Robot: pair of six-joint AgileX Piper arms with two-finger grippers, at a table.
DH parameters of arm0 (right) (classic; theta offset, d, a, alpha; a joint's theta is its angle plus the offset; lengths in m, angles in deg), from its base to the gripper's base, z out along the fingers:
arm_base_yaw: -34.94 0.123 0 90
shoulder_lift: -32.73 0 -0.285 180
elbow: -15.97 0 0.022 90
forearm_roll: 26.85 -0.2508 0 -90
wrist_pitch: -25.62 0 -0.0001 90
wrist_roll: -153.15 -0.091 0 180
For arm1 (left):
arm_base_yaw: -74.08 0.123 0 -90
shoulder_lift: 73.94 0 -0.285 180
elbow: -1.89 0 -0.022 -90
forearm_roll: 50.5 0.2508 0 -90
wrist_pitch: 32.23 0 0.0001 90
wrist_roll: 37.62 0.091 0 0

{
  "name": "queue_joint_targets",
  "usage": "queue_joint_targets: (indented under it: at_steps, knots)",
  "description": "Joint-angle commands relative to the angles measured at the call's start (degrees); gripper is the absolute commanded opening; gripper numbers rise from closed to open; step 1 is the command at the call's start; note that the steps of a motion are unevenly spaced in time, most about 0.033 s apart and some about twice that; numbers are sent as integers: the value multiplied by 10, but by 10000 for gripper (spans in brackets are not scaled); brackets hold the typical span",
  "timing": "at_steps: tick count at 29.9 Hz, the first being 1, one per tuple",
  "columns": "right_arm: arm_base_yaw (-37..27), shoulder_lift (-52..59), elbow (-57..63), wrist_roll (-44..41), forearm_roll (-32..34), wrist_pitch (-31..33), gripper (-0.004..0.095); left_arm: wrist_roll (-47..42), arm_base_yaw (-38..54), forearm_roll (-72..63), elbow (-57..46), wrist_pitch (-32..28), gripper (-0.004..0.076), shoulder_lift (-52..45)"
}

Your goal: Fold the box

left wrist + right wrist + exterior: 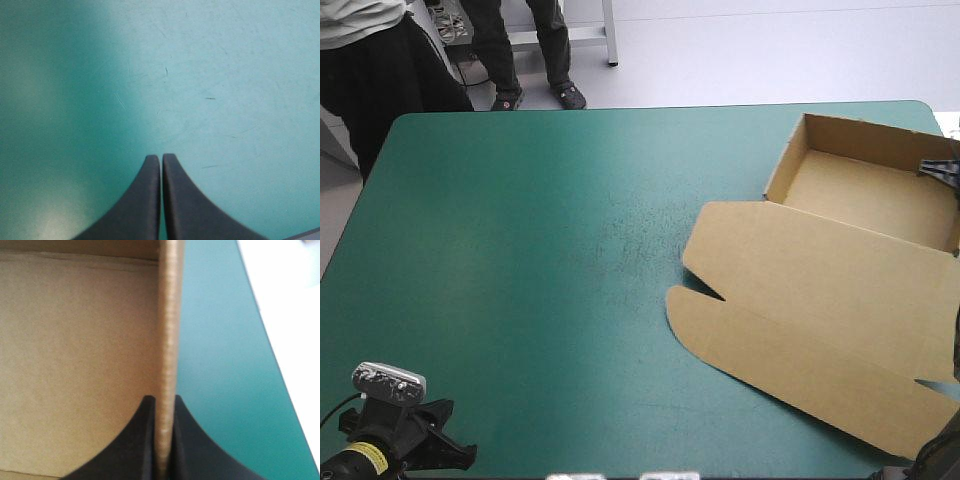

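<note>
Grip check: R gripper (163, 400) pinches an upright side wall of the box (75, 365), tray floor just beside it, prob to shift it, I reckon. L gripper (161, 157) closed, empty, only teal-green cover (225, 75) ahead

Left gripper (161, 156): two broad black fingers (140, 205), matte, curved-fin profile. Wide bases taper to blunt rounded tips; no markings visible. Right gripper (163, 399): same black fin pair, fingers (132, 445) plain too. Left arm (405, 435), at the near-left corner of the table (570, 250): black wrist housing with angular black wings, plus a yellow band with dark print too small to read. Right arm (942, 460), at the table's near-right corner: only a dark sliver shows.
</note>
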Motion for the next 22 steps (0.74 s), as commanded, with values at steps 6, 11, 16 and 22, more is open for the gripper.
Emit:
queue_joint_targets:
  at_steps: [6,11,16,22]
  knots:
    - [-91,37,-7,3,-18,9,83,-6,-2,3,12,-27,-8,7]
    - [-92,37,-1,20,-25,9,408,-6,-2,3,12,-27,-8,7]
    - [-92,39,-1,20,-25,9,472,-6,-2,3,12,-27,-8,7]
    - [-92,76,2,86,-47,9,453,-6,-2,3,12,-27,-8,7]
